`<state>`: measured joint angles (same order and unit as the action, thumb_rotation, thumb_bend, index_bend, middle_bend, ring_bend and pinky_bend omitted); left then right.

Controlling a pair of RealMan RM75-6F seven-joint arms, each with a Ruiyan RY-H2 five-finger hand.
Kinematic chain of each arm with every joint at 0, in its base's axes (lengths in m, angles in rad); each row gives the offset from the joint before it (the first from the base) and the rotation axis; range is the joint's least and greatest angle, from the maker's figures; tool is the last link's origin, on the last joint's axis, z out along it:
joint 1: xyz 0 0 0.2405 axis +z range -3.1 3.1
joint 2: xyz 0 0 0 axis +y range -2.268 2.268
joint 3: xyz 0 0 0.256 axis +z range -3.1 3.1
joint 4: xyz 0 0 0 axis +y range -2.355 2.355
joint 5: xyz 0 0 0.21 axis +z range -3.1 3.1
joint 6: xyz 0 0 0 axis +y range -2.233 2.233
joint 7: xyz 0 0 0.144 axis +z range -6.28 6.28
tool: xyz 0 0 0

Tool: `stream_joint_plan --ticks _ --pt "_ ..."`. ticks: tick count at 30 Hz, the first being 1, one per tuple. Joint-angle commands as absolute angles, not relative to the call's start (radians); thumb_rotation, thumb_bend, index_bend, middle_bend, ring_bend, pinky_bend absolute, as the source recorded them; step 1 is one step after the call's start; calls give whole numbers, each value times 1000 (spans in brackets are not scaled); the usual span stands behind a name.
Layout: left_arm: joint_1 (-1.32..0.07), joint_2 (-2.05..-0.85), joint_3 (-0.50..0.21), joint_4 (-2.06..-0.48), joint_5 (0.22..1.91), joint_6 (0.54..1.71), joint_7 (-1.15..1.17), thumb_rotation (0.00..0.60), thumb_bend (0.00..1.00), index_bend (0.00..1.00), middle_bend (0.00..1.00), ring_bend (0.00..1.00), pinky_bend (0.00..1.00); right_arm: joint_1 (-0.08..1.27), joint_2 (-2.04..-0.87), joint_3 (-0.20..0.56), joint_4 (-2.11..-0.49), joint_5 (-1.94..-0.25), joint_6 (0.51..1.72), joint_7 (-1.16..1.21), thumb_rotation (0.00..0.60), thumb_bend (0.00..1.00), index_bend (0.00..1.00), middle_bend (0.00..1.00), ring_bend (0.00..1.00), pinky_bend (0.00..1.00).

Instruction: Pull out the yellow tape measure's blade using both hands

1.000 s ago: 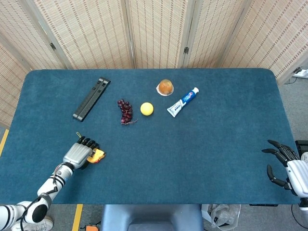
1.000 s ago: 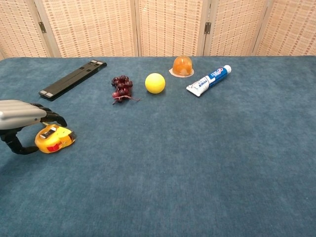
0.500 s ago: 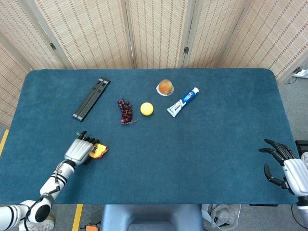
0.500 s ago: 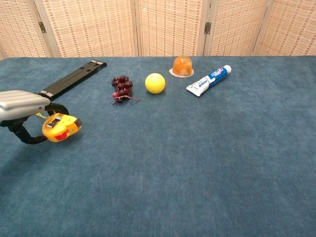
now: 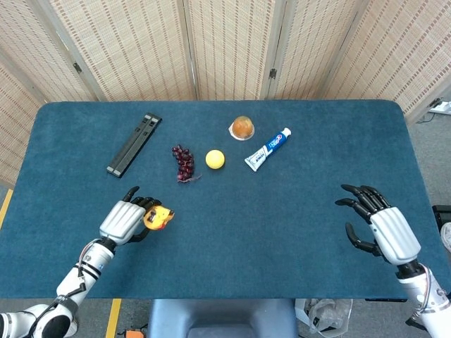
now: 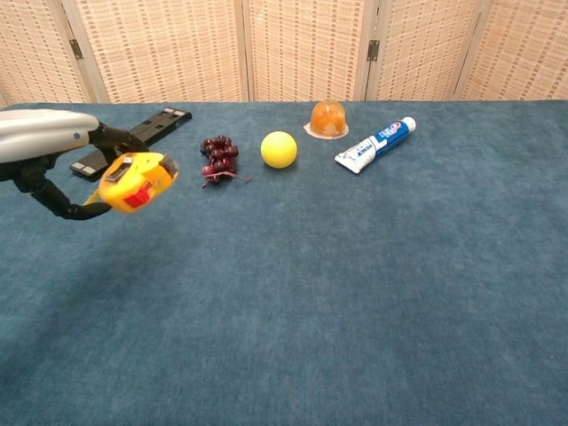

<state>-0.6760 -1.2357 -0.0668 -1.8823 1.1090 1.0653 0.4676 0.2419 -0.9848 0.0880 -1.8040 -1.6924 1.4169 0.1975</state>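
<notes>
My left hand [image 5: 128, 220] holds the yellow tape measure [image 5: 158, 217] above the blue table, at the front left. In the chest view the tape measure [image 6: 136, 181] hangs clear of the cloth, gripped by the left hand [image 6: 55, 151], its red and black face turned toward the camera. No blade shows outside the case. My right hand [image 5: 382, 227] hovers over the table's front right with fingers spread and nothing in it. It does not appear in the chest view.
On the blue table [image 5: 282, 225] lie a black folded bar [image 5: 134, 144], a bunch of dark grapes [image 5: 183, 163], a yellow ball [image 5: 215, 159], an orange jelly cup [image 5: 242, 127] and a toothpaste tube [image 5: 268, 148], the bar at the back left and the rest near the back middle.
The left hand has lifted the tape measure off the table and carried it up and to the right. The right hand has moved in from the right edge over the table.
</notes>
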Motion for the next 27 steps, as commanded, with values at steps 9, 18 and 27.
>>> stream_joint_plan --ticks 9,18,27 --pt "-735 -1295 -151 -2033 1006 1114 561 600 435 430 377 284 93 457 -1113 217 -1937 -1515 1178 23 600 504 386 180 141 123" --pt "-805 -1384 -192 -2077 867 1175 706 600 436 430 377 285 93 601 -1254 283 -1928 -1337 1055 -116 600 503 442 180 139 123" --pt "-867 -1446 -228 -2077 743 1231 787 600 436 430 377 285 93 714 -1369 310 -1894 -1175 993 -238 600 503 451 179 133 123"
